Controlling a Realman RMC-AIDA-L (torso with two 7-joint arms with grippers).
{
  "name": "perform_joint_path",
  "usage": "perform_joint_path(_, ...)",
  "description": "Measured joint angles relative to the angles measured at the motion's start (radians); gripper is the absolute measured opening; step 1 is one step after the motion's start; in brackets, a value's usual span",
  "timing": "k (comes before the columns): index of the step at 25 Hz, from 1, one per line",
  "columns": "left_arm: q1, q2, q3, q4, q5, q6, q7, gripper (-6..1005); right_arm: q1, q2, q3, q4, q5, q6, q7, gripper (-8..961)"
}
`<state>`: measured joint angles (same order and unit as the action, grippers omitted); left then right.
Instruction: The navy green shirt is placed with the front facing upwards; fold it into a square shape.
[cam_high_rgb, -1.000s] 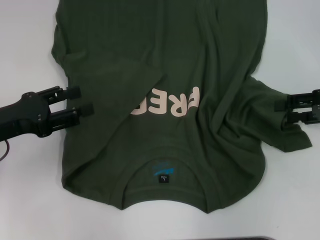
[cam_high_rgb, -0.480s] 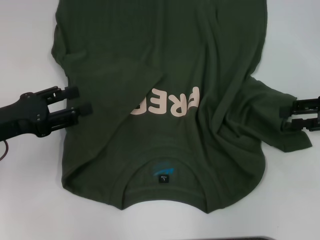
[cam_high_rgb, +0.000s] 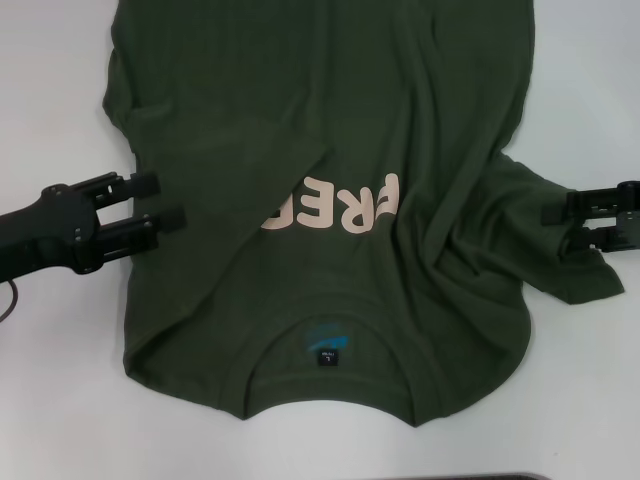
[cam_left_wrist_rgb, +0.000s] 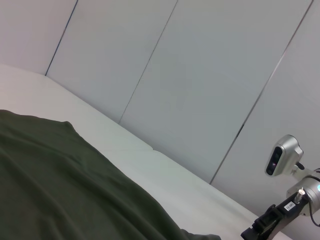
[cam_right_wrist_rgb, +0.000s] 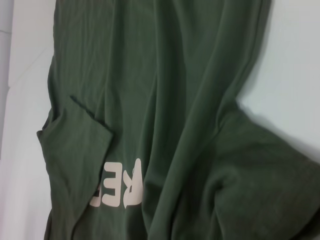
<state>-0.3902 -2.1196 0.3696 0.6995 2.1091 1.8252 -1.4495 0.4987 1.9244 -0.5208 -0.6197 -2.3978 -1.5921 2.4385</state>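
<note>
Olive-green cotton covers most of the white surface (cam_high_rgb: 60, 400) before me: the large dark short-sleeved shirt (cam_high_rgb: 330, 140) lies front up, its collar nearest me and its hem running off the far edge of the head view. Cream block letters (cam_high_rgb: 335, 208) cross the chest, reading upside down from my side, and part of the word is hidden under a fold. A small black neck label (cam_high_rgb: 326, 357) sits inside the collar, with a faint blue print just above it. The sleeve on my left side is folded in over the chest, its edge cutting diagonally across the lettering. The sleeve on my right side spreads outward, and deep wrinkles bunch the cloth between it and the body.

My left tool (cam_high_rgb: 165, 202) hovers at the shirt's left edge with its two black fingers parted and nothing between them. My right tool (cam_high_rgb: 562, 226) is over the outspread right sleeve, fingers likewise apart; I cannot tell whether they touch the fabric.
</note>
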Motion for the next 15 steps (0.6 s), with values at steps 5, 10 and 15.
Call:
perform_joint_path(5,-0.001,0.000,0.000,0.001,0.000,0.000,0.000,721,-0.006,-0.001,0.001,0.000,-0.001,-0.026,0.003,760)
perform_joint_path(10,-0.002,0.000,0.000,0.002,0.000,0.000,0.000,721,-0.022,-0.006,0.005,0.000,-0.001,-0.036,0.013,760)
perform_joint_path(15,-0.002,0.000,0.000,0.002,0.000,0.000,0.000,720,-0.027,-0.007,0.007,0.001,-0.001,-0.030,0.015,759)
